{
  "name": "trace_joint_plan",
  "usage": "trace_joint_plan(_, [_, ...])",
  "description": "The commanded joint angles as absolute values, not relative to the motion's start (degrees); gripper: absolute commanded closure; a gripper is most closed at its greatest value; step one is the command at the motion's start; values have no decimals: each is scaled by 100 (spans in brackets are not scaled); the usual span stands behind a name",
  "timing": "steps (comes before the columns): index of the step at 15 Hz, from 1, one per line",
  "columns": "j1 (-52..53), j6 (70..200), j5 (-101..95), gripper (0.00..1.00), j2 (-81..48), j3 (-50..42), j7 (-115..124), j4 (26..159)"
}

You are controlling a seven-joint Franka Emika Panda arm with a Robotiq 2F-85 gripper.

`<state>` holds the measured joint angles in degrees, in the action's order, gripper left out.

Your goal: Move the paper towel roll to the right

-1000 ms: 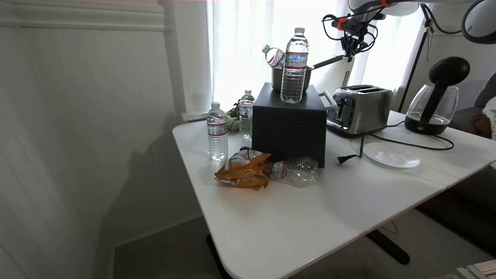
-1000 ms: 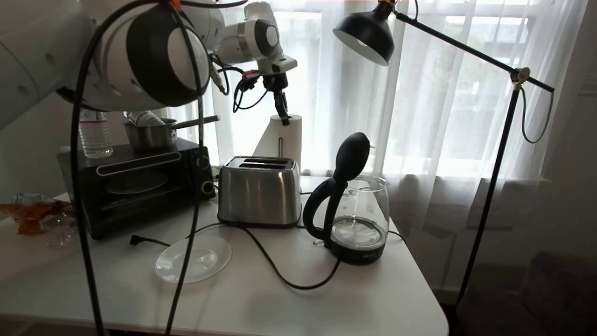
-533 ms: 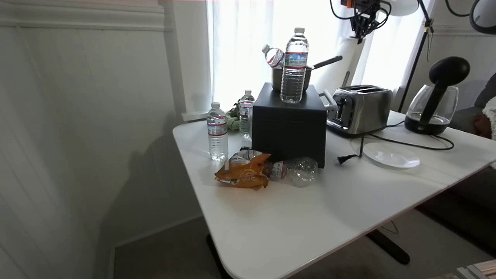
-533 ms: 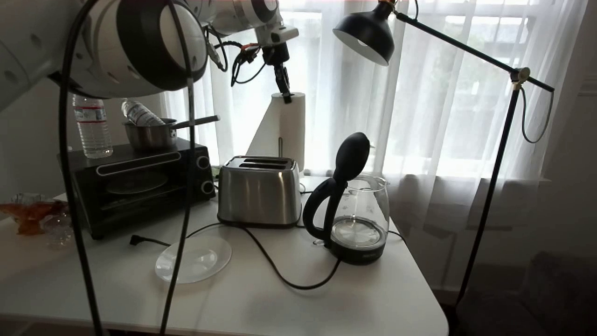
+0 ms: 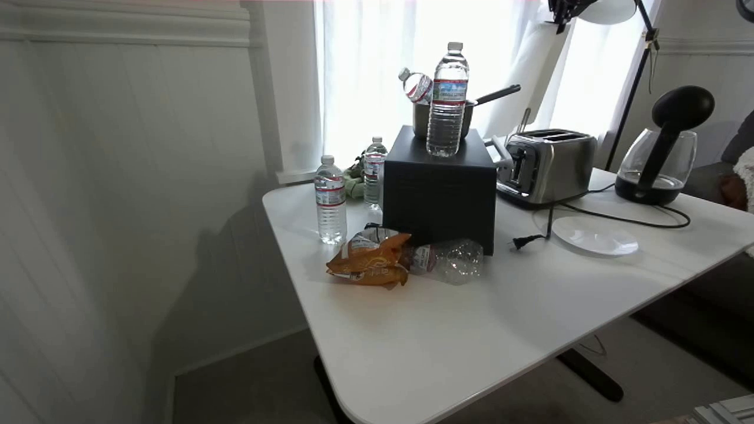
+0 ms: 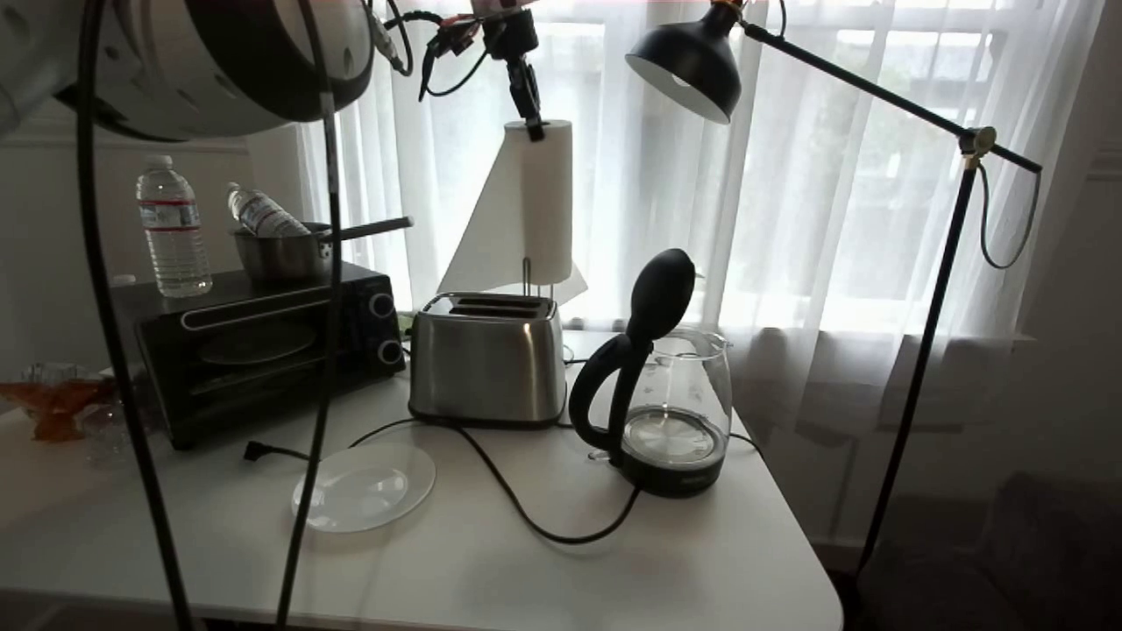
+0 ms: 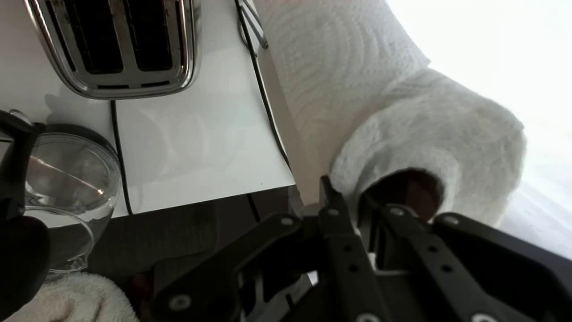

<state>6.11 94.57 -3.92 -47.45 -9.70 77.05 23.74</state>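
The white paper towel roll [image 6: 552, 206] hangs upright behind the toaster, raised above the table, with a loose sheet spreading out at its side. It also shows in front of the bright window in an exterior view [image 5: 533, 73]. My gripper [image 6: 536, 131] holds its top edge. In the wrist view, the gripper [image 7: 346, 197] pinches the wall of the roll [image 7: 478, 134], one finger outside and one in the hollow core. Thin metal wires [image 6: 527, 276] stand below the roll, behind the toaster; their base is hidden.
A silver toaster [image 6: 488, 364] stands in front of the roll, a glass kettle [image 6: 675, 438] beside it. A black toaster oven [image 6: 263, 342] bears a pot [image 6: 285, 254] and an upright bottle [image 6: 171, 228]. A lamp [image 6: 692, 66], white plate [image 6: 364, 486] and cord [image 6: 561, 536] are near.
My gripper has risen with the roll in it. The roll's lower end and more of the loose sheet now show above the toaster, with wires beneath.
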Motion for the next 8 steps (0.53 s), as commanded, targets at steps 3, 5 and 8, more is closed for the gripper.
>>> trace_joint_plan(3, [617,9470,-506,92,-4323,-905,8045,2366])
trace_joint_plan(5, [612,9530,-502,92,-4212,-903,8176,2361])
trace_joint_plan(8, [605,9528,-498,92,-4062,-895,8347,2356])
